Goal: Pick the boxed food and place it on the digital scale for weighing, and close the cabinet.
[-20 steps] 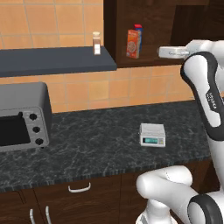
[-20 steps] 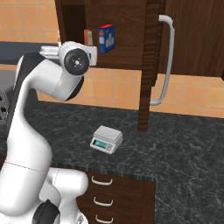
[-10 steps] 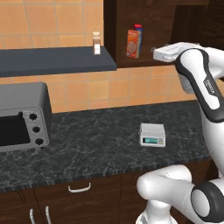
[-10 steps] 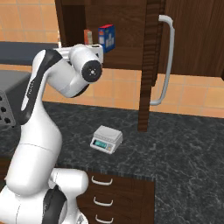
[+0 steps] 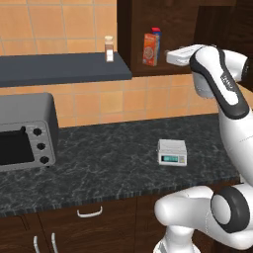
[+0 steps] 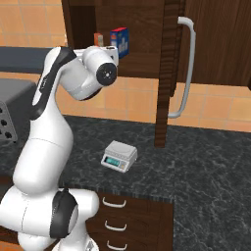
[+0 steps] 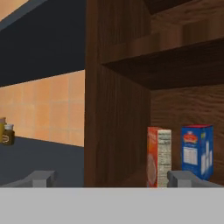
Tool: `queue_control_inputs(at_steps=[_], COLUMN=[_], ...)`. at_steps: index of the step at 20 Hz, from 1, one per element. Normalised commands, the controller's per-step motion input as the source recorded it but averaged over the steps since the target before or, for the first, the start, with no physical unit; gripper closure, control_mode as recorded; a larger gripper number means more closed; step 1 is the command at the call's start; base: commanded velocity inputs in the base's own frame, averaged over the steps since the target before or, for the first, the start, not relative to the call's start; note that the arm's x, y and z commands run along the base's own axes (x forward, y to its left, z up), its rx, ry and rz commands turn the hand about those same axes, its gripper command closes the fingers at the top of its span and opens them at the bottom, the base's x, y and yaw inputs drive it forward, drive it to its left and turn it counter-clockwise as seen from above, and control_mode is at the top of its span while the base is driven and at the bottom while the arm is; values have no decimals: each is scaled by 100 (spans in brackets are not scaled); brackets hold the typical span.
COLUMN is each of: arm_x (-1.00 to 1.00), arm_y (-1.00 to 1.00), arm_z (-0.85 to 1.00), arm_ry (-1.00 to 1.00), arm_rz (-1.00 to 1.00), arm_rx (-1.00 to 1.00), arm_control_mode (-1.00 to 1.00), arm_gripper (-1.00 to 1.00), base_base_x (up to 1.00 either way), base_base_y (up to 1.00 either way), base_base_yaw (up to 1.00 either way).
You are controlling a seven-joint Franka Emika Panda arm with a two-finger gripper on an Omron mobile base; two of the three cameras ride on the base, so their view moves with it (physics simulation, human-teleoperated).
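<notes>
The box (image 5: 151,49) is standing upright on the lower shelf of the cabinet (image 6: 169,59), a small orange-red carton with a round brownish picture on its front and a white panel of small print down its side (image 7: 159,156). A blue carton (image 7: 197,150) with a red top is standing just beside it on the same shelf, deeper into the cabinet and apart from it by a narrow gap. The shelf above them is showing as a dark board with nothing visible on it.

The cabinet is dark brown wood, and its door is hanging open, swung out edge-on over the counter (image 6: 206,162), with the long silver bar handle (image 6: 184,68) running down its face.

The gripper (image 7: 113,178) is hovering level with the cabinet's lower shelf, just outside the cabinet's open front, its fingers (image 7: 40,178) spread wide and holding nothing; one fingertip is lining up just beside the box and the other is sitting out past the cabinet's side wall. From the left base view the hand (image 5: 180,55) is reaching in toward the box without touching it.

The scale (image 5: 172,151) is sitting on the counter well below the cabinet, a low white-grey block with a flat bare top plate and a greenish display on its front.

A small pale-capped bottle (image 5: 109,48) is standing on the dark ledge (image 5: 59,69) just outside the cabinet, and a toaster oven (image 5: 24,131) is resting on the counter far from the cabinet
</notes>
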Motion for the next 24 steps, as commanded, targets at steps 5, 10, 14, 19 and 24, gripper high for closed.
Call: queue_control_inputs(at_steps=[5, 10, 14, 19, 24], arm_x=[30, 35, 19, 17, 15], arm_y=[0, 0, 0, 0, -6], arm_z=[4, 0, 0, 0, 0], arm_ry=[0, 0, 0, 0, 1], arm_rz=[2, 0, 0, 0, 0], arm_rx=[0, 0, 0, 0, 0], arm_control_mode=[-100, -100, -100, -100, -100], arm_gripper=[-100, -100, -100, -100, -100], base_base_x=[0, 0, 0, 0, 0], base_base_y=[0, 0, 0, 0, 0], base_base_yaw=[0, 0, 0, 0, 0])
